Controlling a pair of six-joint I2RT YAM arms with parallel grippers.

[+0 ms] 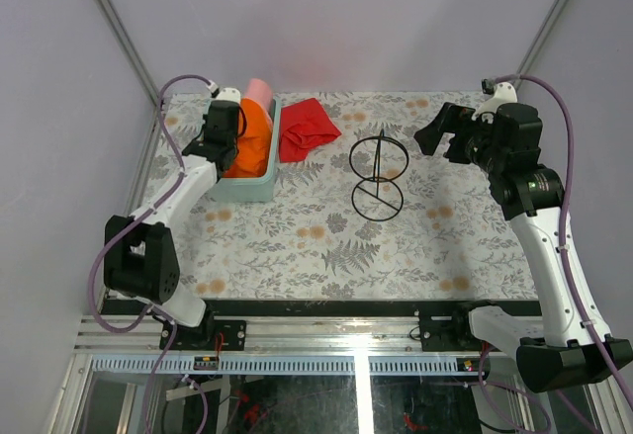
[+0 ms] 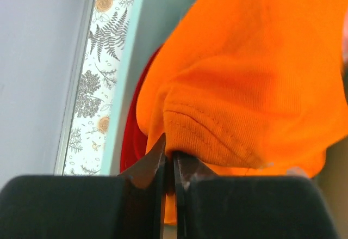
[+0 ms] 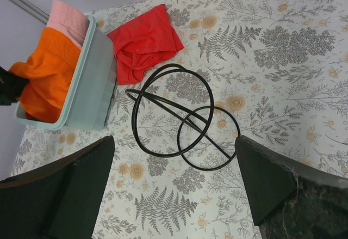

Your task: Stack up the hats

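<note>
A bin [image 1: 243,193] sits at the far left of the worktop [image 1: 297,246]. In it lies the near hat [image 1: 255,137], with the far hat [image 1: 260,91] behind it at the bin's back end. The left hand [image 2: 169,161] is inside the bin, pinched on the near hat's brim. A cloth [image 1: 309,128] lies just right of the bin, and the wire stand [image 1: 378,175] is right of that, near the middle. The right hand [image 1: 447,140] hangs above the far right.

CAMERA PLACEMENT

Top external: fixed high behind the near edge, looking down and forward over the whole table [image 1: 297,246]. Left wrist: extreme close-up, lens almost against the orange hat [image 2: 261,75], bin [image 2: 168,5] wall at left. Right wrist: held well above the table, angled down at the wire stand [image 3: 181,124]. Common to all three views: orange hat and bin.
</note>
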